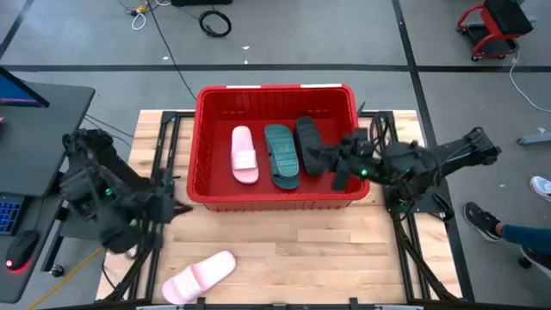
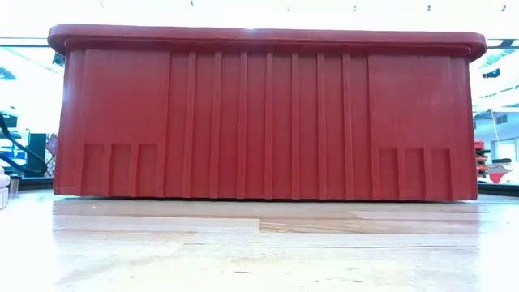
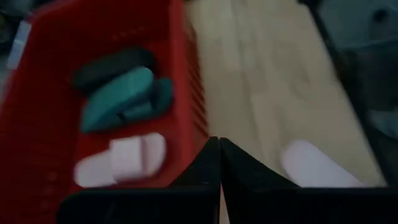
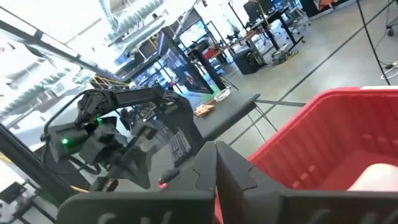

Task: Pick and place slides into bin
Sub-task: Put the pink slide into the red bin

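— What lies nearest on the pale plank table (image 1: 284, 250)?
— A rubbery pink slide (image 1: 200, 276), wide strap up. The left gripper (image 1: 178, 209) hovers beside the bin's corner, fingers pressed together, empty.
— Farther back?
— The ribbed red bin (image 1: 205, 129) holds pink (image 1: 244, 155), teal (image 1: 281, 155) and black (image 1: 308, 138) slides side by side. The right gripper (image 1: 323, 161), seemingly clenched empty, hangs over the black one.

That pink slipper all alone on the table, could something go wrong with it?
Maybe. The pale pink rubbery slide lies near the front edge of the wooden table, so a clumsy nudge might push it off. The left hand, fingers shut, sits close to the big red plastic bin and could bump its wall when turning toward the slide.
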Robot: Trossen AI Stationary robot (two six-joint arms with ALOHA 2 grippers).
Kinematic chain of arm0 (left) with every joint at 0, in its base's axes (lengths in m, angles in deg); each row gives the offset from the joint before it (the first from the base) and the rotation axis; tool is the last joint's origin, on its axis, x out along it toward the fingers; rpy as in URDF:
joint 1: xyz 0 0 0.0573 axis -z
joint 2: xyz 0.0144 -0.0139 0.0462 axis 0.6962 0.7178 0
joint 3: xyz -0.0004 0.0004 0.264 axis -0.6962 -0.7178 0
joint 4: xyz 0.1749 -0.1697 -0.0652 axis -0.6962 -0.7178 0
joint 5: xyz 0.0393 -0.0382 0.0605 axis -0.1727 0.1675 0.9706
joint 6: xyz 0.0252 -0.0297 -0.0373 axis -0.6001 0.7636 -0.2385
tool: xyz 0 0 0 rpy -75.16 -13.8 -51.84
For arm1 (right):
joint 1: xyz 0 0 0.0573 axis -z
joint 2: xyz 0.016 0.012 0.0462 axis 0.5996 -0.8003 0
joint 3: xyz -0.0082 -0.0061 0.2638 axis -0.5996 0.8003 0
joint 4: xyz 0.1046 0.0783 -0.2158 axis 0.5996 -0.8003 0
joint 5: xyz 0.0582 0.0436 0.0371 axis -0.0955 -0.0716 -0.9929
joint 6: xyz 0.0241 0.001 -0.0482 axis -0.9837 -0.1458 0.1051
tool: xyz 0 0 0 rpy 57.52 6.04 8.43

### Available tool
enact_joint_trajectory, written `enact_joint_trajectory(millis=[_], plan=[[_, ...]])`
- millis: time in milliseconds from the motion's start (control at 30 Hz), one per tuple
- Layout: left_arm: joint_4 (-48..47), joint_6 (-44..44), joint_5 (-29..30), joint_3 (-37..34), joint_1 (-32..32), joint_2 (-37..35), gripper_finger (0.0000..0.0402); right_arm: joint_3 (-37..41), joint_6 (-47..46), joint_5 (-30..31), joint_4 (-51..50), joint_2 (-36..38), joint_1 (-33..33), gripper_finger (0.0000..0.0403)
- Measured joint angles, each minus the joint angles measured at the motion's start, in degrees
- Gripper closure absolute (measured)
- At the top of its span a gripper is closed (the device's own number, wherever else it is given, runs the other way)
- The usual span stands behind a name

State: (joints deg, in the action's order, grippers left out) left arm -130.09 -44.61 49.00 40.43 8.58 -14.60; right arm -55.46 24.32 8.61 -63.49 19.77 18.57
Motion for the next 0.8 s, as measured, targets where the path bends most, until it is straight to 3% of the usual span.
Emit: enact_joint_trajectory(millis=[200, 467, 600, 800], plan=[[-2.5, 11.7, -1.3, -1.6, 9.6, -0.2, 0.0386, 0.0, 1.6, 6.3, 7.7, -5.2, -3.6, 0.0396], [-2.0, 23.0, -7.6, -8.9, 16.9, -0.3, 0.0393, -2.8, 5.5, 6.1, 12.1, -11.5, -6.1, 0.0396], [3.3, 28.0, -15.9, -14.4, 18.9, -0.3, 0.0386, -9.8, 9.8, 4.2, 7.6, -15.2, -8.4, 0.0396], [15.5, 36.7, -19.7, -21.8, 19.1, -0.3, 0.0376, -22.1, 10.8, 3.5, -5.4, -20.2, -13.4, 0.0396]])
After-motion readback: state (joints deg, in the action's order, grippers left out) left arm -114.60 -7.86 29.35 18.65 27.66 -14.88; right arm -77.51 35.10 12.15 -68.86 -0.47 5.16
